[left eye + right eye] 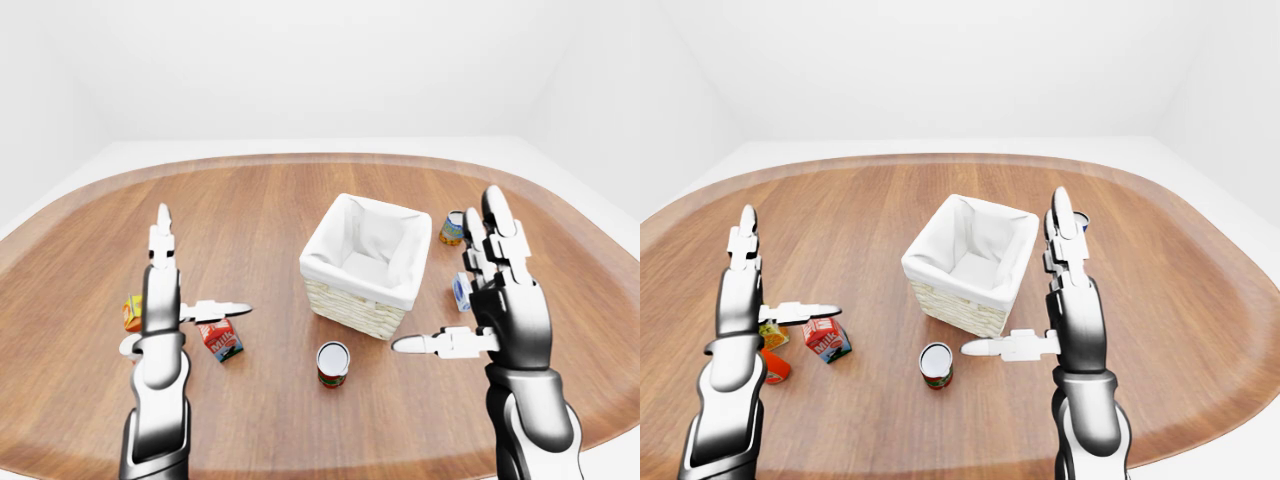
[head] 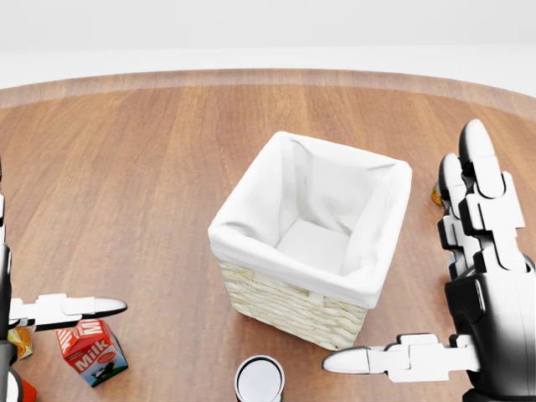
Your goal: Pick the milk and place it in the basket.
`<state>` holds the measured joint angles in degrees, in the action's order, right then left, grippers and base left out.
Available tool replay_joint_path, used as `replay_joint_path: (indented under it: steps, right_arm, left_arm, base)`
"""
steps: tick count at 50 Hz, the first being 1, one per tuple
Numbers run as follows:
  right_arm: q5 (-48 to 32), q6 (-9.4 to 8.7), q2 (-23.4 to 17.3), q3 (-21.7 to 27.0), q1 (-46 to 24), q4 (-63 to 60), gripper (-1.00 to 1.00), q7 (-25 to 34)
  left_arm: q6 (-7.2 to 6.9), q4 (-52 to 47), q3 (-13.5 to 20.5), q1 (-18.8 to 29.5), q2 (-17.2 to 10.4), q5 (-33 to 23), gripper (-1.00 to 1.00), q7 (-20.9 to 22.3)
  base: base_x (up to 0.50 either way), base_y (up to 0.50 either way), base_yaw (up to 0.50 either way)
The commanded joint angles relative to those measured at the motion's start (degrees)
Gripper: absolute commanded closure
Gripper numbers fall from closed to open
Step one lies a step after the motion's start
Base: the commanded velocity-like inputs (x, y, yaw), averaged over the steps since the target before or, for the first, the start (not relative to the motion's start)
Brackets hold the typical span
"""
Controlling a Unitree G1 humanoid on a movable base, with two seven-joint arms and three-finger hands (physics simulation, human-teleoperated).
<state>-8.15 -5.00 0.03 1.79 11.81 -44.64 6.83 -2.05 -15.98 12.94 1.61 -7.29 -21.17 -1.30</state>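
The desk (image 1: 250, 210) is smooth brown wood with a rounded edge. The basket (image 2: 293, 306) is square, woven from pale wicker, with a white cloth lining. The left hand (image 1: 170, 290) is spread wide, fingers up and thumb out sideways, holding nothing. The milk (image 2: 91, 353), a small red carton with a gabled top, stands upright just under this thumb, apart from it. The right hand (image 2: 469, 301) is released too, beside the basket. A round can (image 1: 333, 363) stands between the hands.
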Motion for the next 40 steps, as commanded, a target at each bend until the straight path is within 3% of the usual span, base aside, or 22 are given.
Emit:
replay_joint_path:
  steps: [1, 17, 20, 25, 35, 36, 40]
  right_arm:
    - [0.1, 0.0, 0.0, 0.2, -0.1, 0.0, -1.0, -0.1]
    - [0.2, 0.0, 0.1, 0.6, -0.3, 0.4, -1.0, -0.3]
    - [0.2, 0.0, 0.1, 0.6, -0.3, 0.4, -1.0, -0.3]
    - [0.4, 0.0, 0.1, 0.8, -0.4, 0.5, -1.0, -0.3]
    - [0.2, 0.0, 0.1, 0.7, -0.2, 0.3, -1.0, -0.4]
    - [0.3, 0.0, 0.1, 0.7, -0.3, 0.3, -1.0, -0.4]
    - [0.2, 0.0, 0.1, 0.7, -0.3, 0.2, -1.0, -0.4]
  left_arm:
    - [1.24, 0.3, 0.6, -0.7, -0.6, -3.2, -1.0, 0.5]
    - [0.84, -1.9, -0.7, -3.1, 1.1, -3.7, -1.0, 4.7]
    - [0.17, -3.6, -1.1, -4.0, 1.7, -2.8, -1.0, 6.3]
    - [-2.95, -5.7, -1.6, -4.7, 2.8, 0.5, -1.0, 9.2]
    - [-2.95, -4.2, -2.5, -6.2, 3.3, 2.0, -1.0, 8.8]
    - [-2.21, -3.7, -2.9, -6.8, 3.4, 1.7, -1.0, 8.7]
    - [-2.95, -3.6, -2.6, -6.0, 3.5, 3.1, -1.0, 9.2]
  base:
    - [0.0, 0.0, 0.0]
    - [0.0, 0.0, 0.0]
    - [0.0, 0.0, 0.0]
    - [0.0, 0.0, 0.0]
    - [0.0, 0.0, 0.0]
    - [0.0, 0.0, 0.0]
    - [0.0, 0.0, 0.0]
